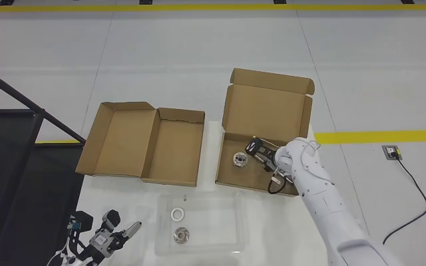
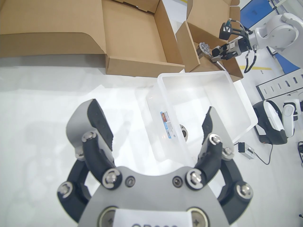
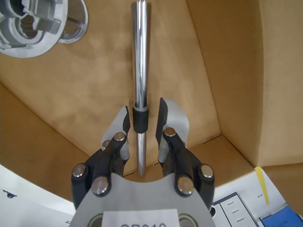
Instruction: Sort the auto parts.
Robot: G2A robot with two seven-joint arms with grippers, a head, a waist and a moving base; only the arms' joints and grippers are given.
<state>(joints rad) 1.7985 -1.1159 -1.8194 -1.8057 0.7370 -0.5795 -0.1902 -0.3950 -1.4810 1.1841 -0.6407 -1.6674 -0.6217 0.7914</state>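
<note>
In the right cardboard box (image 1: 293, 120) a chrome rod (image 3: 140, 48) with a black sleeve lies flat on the floor. My right gripper (image 3: 144, 106) is open and straddles the sleeve, with a small gap on each side. A grey metal hub (image 3: 26, 17) stands beside the rod, seen in the top view as the hub (image 1: 239, 159) left of the right gripper (image 1: 256, 147). The clear plastic bin (image 1: 200, 197) holds a white ring (image 1: 178, 214) and a metal flanged part (image 1: 181, 234). My left gripper (image 2: 151, 106) hangs open and empty over the table, left of the bin.
An open, empty cardboard box (image 1: 143, 143) lies at the back left, its lid folded flat. The bin (image 2: 165, 100) stands in front of both boxes. White tabletop stretches between the left gripper (image 1: 123, 234) and the boxes.
</note>
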